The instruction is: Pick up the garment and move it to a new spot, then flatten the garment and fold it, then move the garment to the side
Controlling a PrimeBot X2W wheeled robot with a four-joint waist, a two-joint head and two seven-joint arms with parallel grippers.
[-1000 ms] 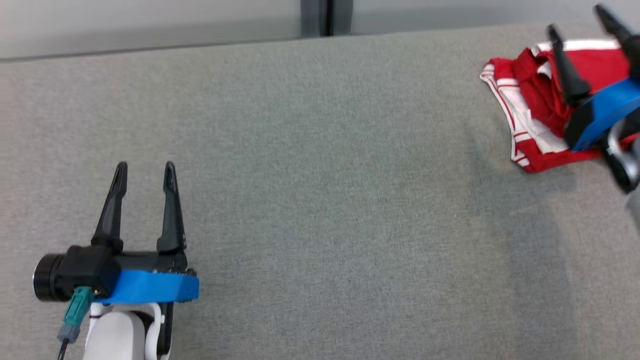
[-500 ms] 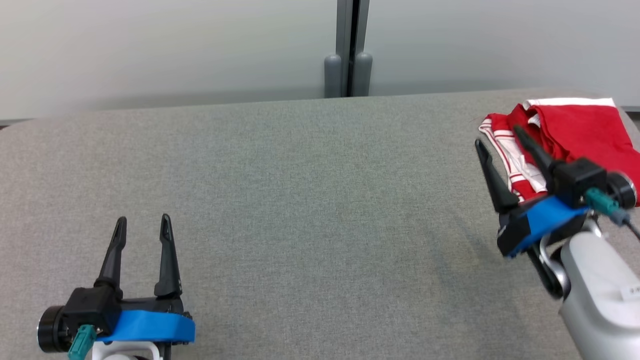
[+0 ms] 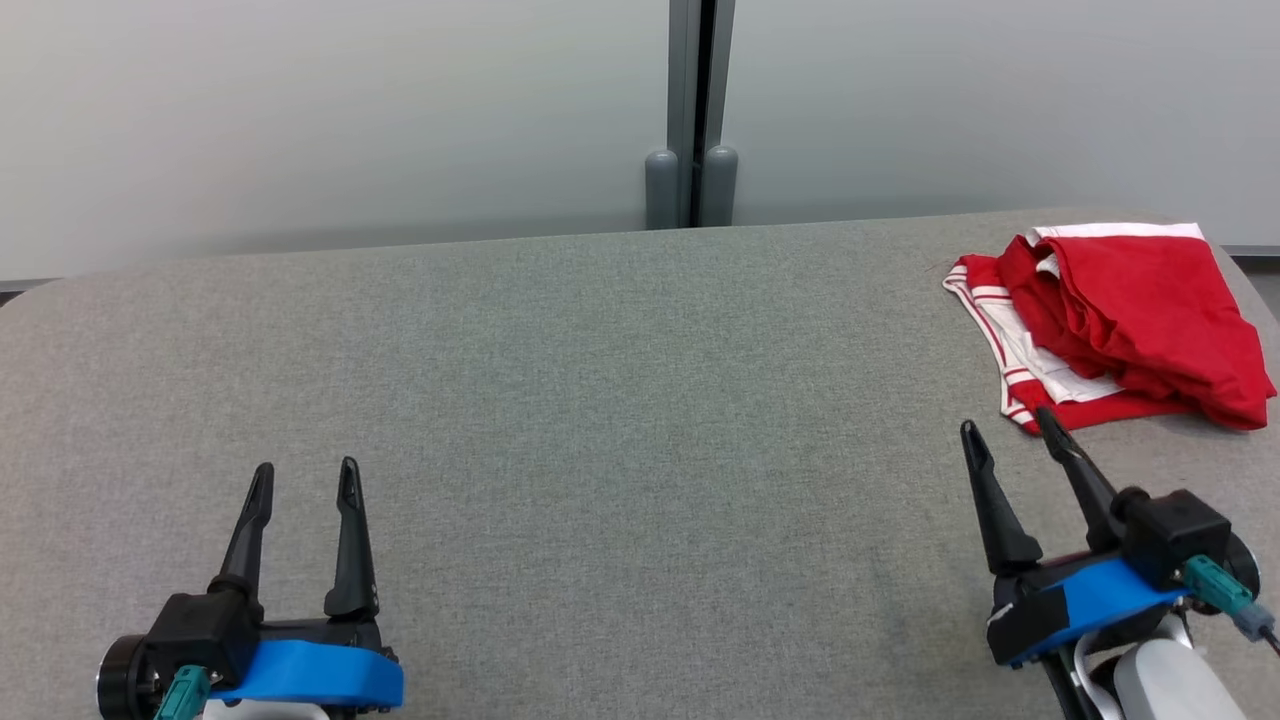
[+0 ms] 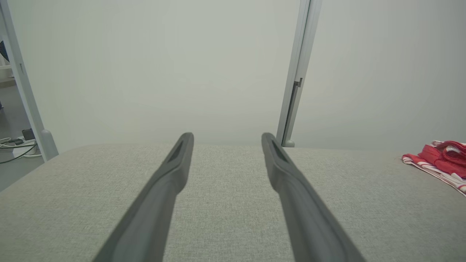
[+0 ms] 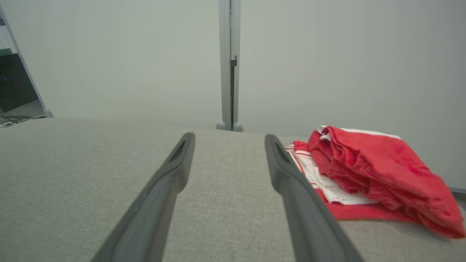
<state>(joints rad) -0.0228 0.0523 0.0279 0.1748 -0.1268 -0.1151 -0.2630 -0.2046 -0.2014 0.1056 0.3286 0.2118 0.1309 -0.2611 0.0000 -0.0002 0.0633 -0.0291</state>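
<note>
Garment (image 3: 1120, 320) lies in red-and-white folded heap at far right corner of grey table (image 3: 600, 400), just ahead and right of my right gripper (image 3: 1005, 420); one fingertip close to near hem; nothing between. Grey post (image 3: 692, 110) and pale wall panels (image 3: 300, 120) behind table. My right gripper well above surface, fingers spread, empty, tilted slightly left; my left gripper (image 3: 306, 465) at near left, well apart from garment, fingers spread, empty, pointing forward.

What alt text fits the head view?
A bunched red-and-white garment lies at the far right of a grey fabric table. The left gripper and right gripper hover open and empty at the lower corners, the right nearer the garment.
</note>
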